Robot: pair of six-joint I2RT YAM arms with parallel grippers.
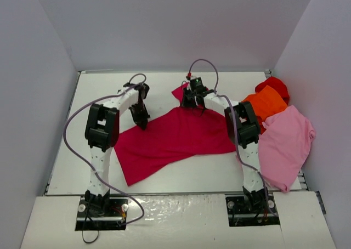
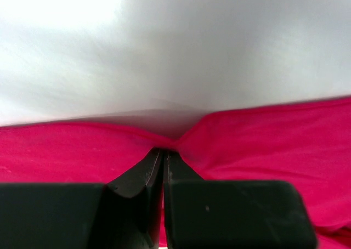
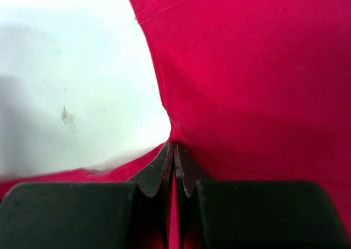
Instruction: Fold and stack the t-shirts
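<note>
A: Why is the left gripper (image 1: 142, 122) down on the crimson shirt (image 1: 175, 136)?
B: Its jaws are pinched tight on the shirt's far-left edge. The right gripper (image 1: 191, 101) is clamped the same way on cloth near the far sleeve. With two points held, the shirt, lying spread mid-table (image 1: 98, 103), can probably be pulled flat or folded.
A: And at the right?
B: The orange shirt (image 1: 269, 103), pink shirt (image 1: 285, 142) and red shirt (image 1: 274, 85) lie heaped there, unfolded.
A: What do the wrist views add?
B: Cloth puckering into the closed jaws. Only the top view shows the whole layout.
</note>
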